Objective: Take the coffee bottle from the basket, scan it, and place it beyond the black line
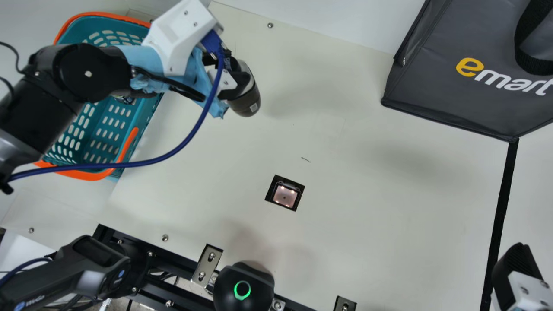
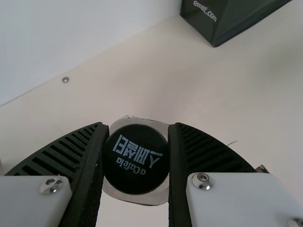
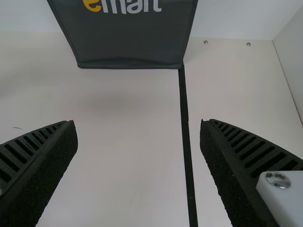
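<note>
1. Nearest the camera is my left arm (image 1: 93,71), reaching out past the basket (image 1: 108,16). Its left tool (image 2: 136,126) is closed in only as far as the coffee bottle (image 1: 247,103), snug on two sides up near the cap (image 2: 136,158).
2. Up off the table (image 1: 367,172), beside the basket, hangs the coffee bottle. It looks hard and smooth, so it may slip or spin. I guess it is full and a bit heavy (drinks do love to swing), with its weight pulling low.
3. Best hold: the firm sides just under the cap, both sides even. The cap alone looks like a poor grip, as it might twist. A steady squeeze should do; too hard could dent it if it is thin.
4. My right tool (image 3: 138,124) is wide open and holds nothing.
5. Farther down is the glowing scan window (image 1: 285,197), with the bottle well apart from it. Scanning seems next, turning slowly.
6. Off across the table runs the black line (image 1: 502,211), ending by the gray bag (image 1: 449,99).
</note>
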### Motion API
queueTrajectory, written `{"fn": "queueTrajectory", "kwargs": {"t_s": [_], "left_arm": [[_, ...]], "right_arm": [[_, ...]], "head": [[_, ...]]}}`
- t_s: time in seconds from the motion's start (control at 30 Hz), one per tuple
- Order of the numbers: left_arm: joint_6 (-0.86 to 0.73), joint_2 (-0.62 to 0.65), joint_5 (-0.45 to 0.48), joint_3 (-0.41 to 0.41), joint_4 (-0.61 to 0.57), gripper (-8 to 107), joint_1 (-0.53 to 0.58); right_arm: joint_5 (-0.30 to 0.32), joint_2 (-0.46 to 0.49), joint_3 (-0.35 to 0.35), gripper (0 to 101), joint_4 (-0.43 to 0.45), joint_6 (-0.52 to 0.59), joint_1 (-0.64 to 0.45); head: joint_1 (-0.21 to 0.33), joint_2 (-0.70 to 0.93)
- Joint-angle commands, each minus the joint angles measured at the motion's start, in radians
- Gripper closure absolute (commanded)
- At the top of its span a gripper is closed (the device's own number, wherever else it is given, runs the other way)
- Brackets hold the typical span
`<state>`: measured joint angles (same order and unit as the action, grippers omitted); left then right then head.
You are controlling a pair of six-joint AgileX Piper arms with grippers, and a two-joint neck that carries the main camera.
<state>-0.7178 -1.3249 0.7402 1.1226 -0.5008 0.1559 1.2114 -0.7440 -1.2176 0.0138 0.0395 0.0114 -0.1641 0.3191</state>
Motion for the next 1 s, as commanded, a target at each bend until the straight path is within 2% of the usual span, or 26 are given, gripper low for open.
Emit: {"fn": "queueTrajectory", "kwargs": {"t_s": [0.0,0.97], "left_arm": [[0.002,-0.003,-0.006,-0.005,-0.001,89,0.018],[-0.008,-0.031,-0.041,-0.094,-0.043,89,0.198]], "right_arm": [[0.000,0.000,0.000,10,0.000,0.000,0.000],[0.001,0.000,0.000,10,0.000,0.000,0.000]], "head": [[0.026,0.002],[0.026,0.002]]}}
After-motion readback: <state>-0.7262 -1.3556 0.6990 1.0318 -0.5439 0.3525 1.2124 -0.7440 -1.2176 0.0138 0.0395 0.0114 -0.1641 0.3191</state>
